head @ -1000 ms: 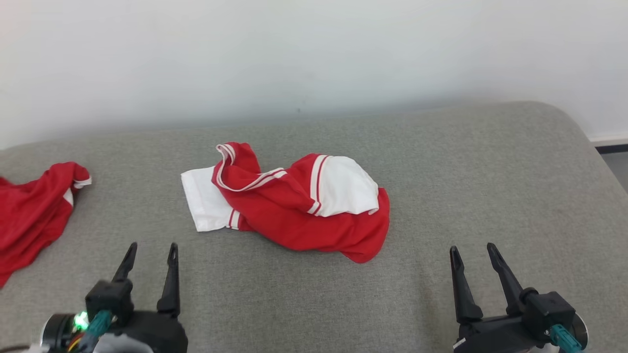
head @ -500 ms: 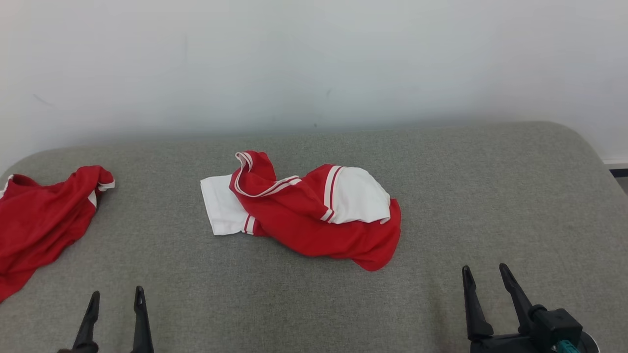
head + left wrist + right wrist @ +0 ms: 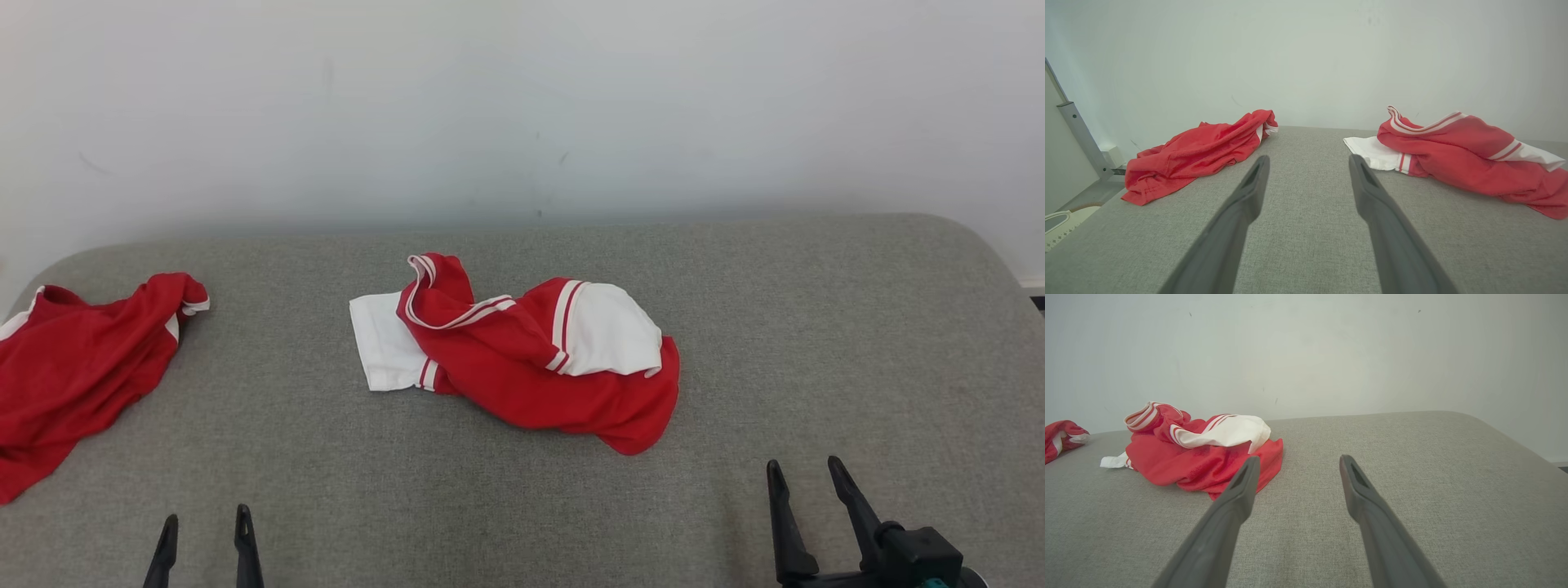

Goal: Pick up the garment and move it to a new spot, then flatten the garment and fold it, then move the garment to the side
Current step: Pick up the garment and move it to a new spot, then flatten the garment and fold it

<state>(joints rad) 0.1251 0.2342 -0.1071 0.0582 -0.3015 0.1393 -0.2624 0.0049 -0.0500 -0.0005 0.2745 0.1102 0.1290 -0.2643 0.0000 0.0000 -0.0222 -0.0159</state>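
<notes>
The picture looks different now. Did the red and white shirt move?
No. The shirt lies as far from the red cloth on its left as before; the camera turned, not the shirt.

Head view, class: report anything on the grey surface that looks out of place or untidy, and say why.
The red and white garment lies crumpled mid-surface, a white sleeve flopped over its red body, collar standing up. A second red garment sits bunched near the left edge of the grey surface. Nothing looks torn or spilled.
</notes>
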